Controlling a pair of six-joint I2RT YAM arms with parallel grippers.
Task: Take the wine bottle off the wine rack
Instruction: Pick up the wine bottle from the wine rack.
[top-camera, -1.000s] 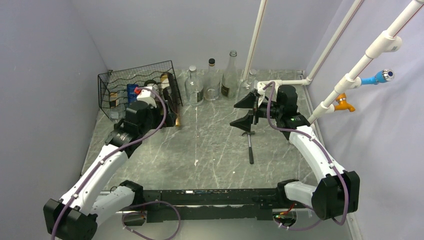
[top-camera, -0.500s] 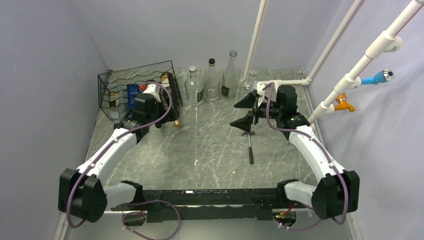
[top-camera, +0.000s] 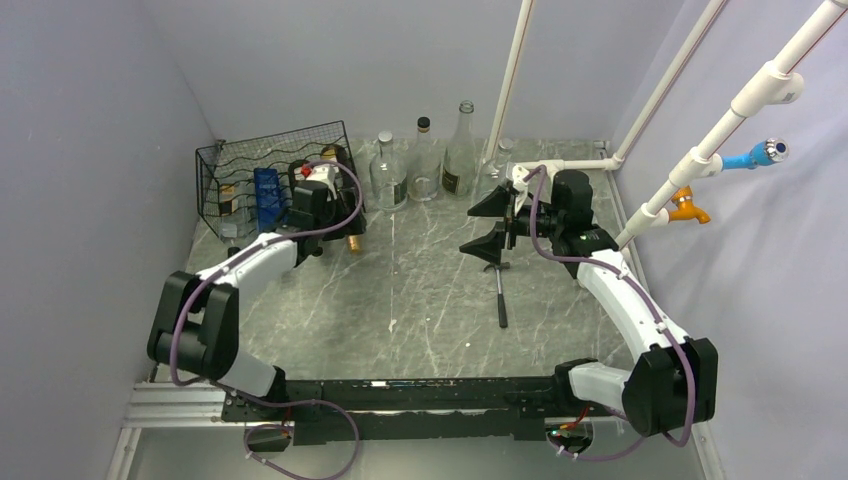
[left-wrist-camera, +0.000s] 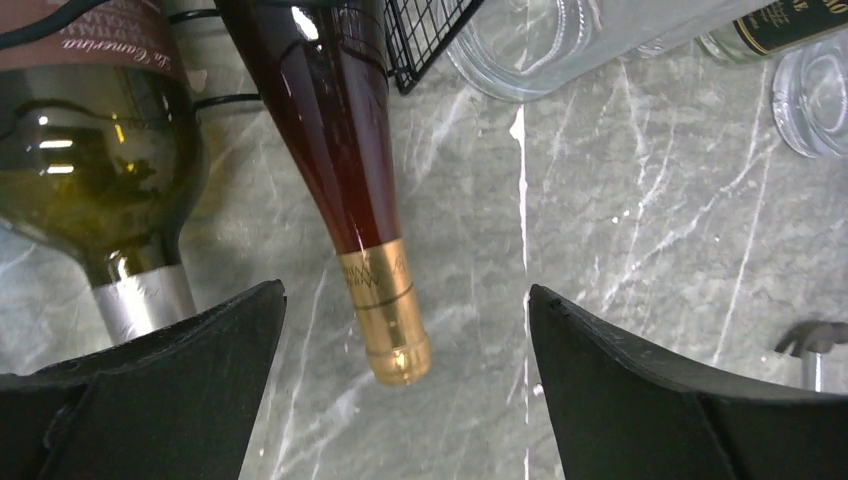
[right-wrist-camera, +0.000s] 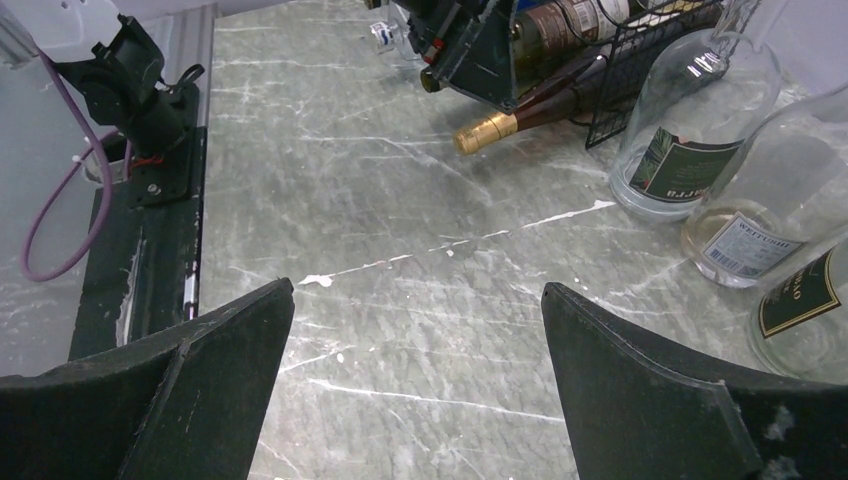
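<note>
The wine rack (top-camera: 245, 180) sits at about 10 o'clock on the grey marbled bench (top-camera: 420, 300), close to the left wall. The wine bottle (left-wrist-camera: 340, 140), dark red glass with a gold foil top, lies low in the rack's right-hand end, and its neck pokes out through the front wires toward 6 o'clock, over the bench. The left end effector (left-wrist-camera: 402, 292) is at that neck with its fingers spread wide, one at 9 o'clock and one at 3 o'clock of the gold foil, neither touching it. A green bottle (left-wrist-camera: 100, 150) with a silver foil neck lies just beside the red one, at its 9 o'clock. Four clear bottles (top-camera: 424, 160) stand upright in a row at 12 o'clock, just beside the rack's right end. The right end effector (top-camera: 495, 222) is at about 2 o'clock, well apart from the rack, wide open and holding nothing. A hammer lies on the bench at its 6 o'clock
</note>
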